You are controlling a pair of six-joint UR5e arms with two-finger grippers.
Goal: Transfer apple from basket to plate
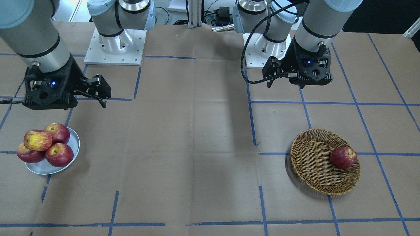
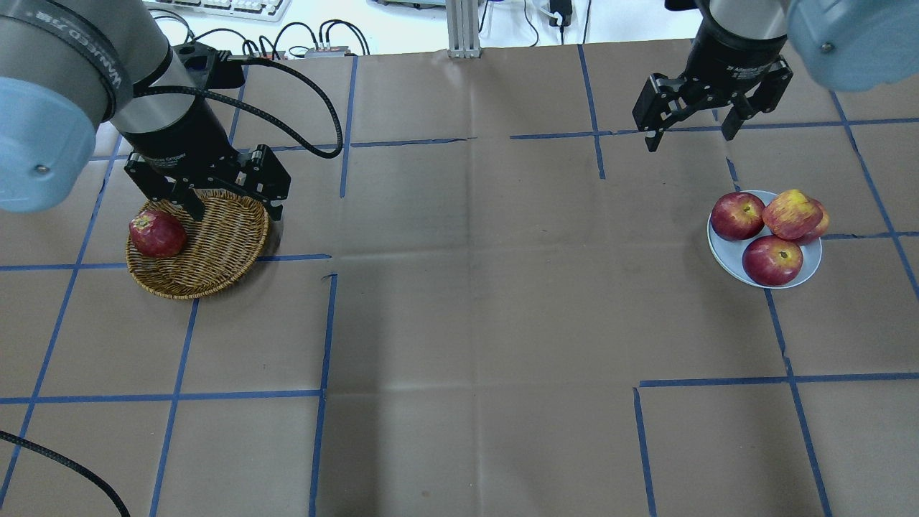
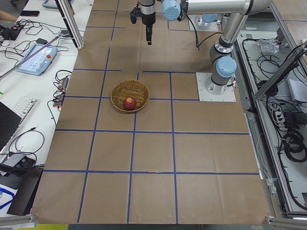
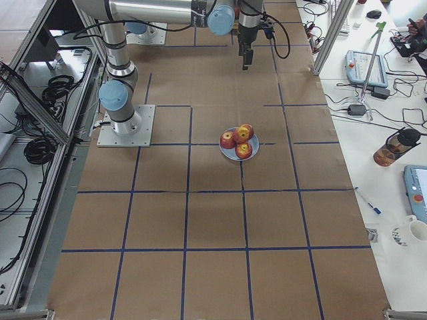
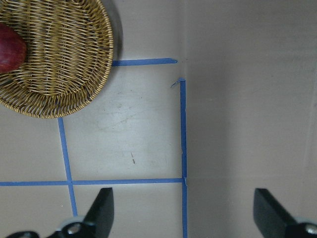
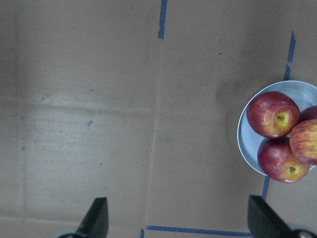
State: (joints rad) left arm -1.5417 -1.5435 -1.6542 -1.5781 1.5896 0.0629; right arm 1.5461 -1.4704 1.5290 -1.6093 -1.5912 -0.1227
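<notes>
Streaky apple (image 2: 792, 214) atop dark apples (image 2: 772, 260) on smooth round plate (image 2: 810, 264) (left tool (image 2: 235, 208), right tool (image 2: 689, 140): wide)

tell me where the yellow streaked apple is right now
The apple sits on the plate atop the dark red apples, at the front-facing view's left, the robot's right side.

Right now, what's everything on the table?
pale apple: 1, red-yellow, on top of the pile on the plate
dark apples: 4, dark red, three on the plate, one in the basket
plate: 1, pale grey, on the right arm's side
basket: 1, tan wicker, on the left arm's side
paper: 1 cover, brown, under everything
tape lines: many, blue, gridding the paper
left gripper: 1, black, open, empty, raised near the basket
right gripper: 1, black, open, empty, raised near the plate
</notes>
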